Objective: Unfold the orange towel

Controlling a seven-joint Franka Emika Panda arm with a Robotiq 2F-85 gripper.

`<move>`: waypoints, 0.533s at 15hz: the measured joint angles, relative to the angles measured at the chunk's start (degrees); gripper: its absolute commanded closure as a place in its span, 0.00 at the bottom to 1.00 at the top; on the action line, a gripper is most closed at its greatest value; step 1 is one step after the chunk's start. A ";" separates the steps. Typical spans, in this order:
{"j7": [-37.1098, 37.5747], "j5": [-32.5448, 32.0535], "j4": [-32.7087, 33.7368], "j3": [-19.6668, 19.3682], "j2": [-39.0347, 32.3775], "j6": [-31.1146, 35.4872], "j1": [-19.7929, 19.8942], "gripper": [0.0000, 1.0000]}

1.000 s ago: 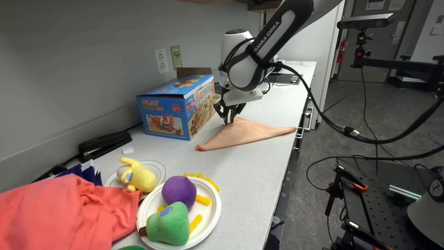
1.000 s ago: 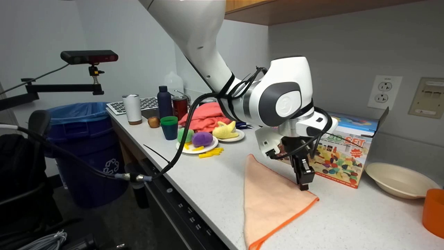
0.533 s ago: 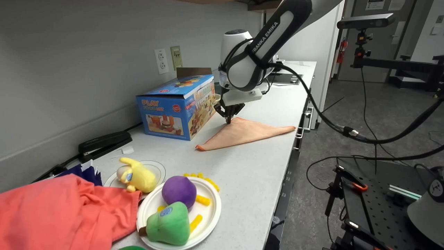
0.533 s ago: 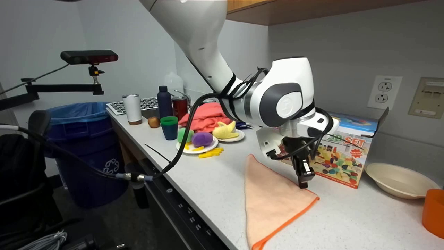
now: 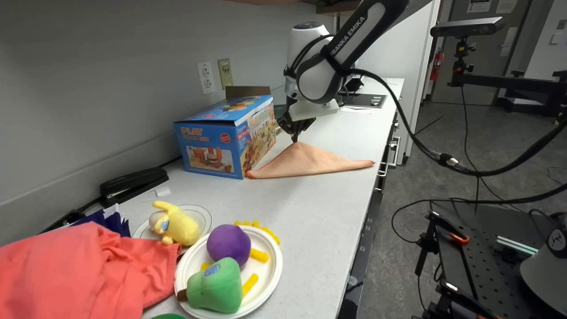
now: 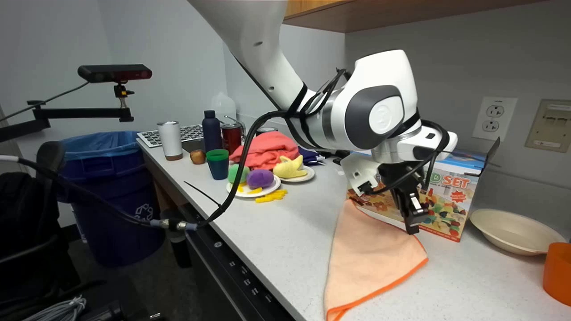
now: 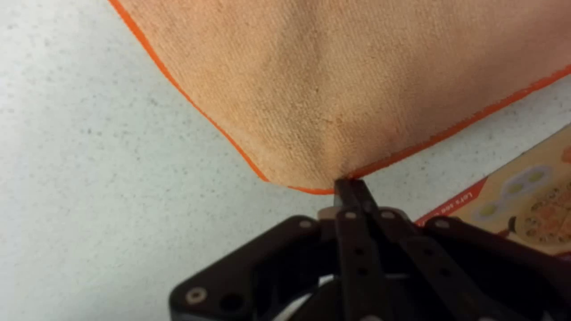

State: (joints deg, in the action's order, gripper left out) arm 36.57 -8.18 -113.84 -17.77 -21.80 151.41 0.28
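Foremost, one orange towel (image 6: 372, 256), roughly triangular, on the counter (image 6: 285, 240); one claw (image 6: 412, 230), pressed together, pinching its edge; alongside, toy box (image 6: 450, 205); farther back, white plate (image 6: 277, 182) bearing purple toy (image 6: 260, 178); behind that, red cloth (image 6: 270, 148), heaped.

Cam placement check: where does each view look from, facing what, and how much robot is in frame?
Exterior view: raised, at the coral cloth's end, facing along the counter to the orange towel; arm, gripper and probably the base show.
Exterior view: near the beige bowl, facing roughly the opposite way along the counter; arm and gripper show.
Wrist view: carried on the arm by the gripper, facing down at the orange towel; only the gripper shows.
Both exterior views share orange towel, coral cloth, arm, gripper, toy box.
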 measured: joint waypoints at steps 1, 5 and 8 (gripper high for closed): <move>-0.03 -0.53 -0.35 -0.15 1.13 -0.07 0.00 1.00; -2.05 -0.23 -2.90 0.81 6.46 -2.28 0.09 1.00; -3.14 -0.24 -5.66 1.99 11.14 -4.74 0.11 1.00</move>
State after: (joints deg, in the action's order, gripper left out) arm 33.44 -8.42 -119.50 -15.78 -10.65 146.67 0.39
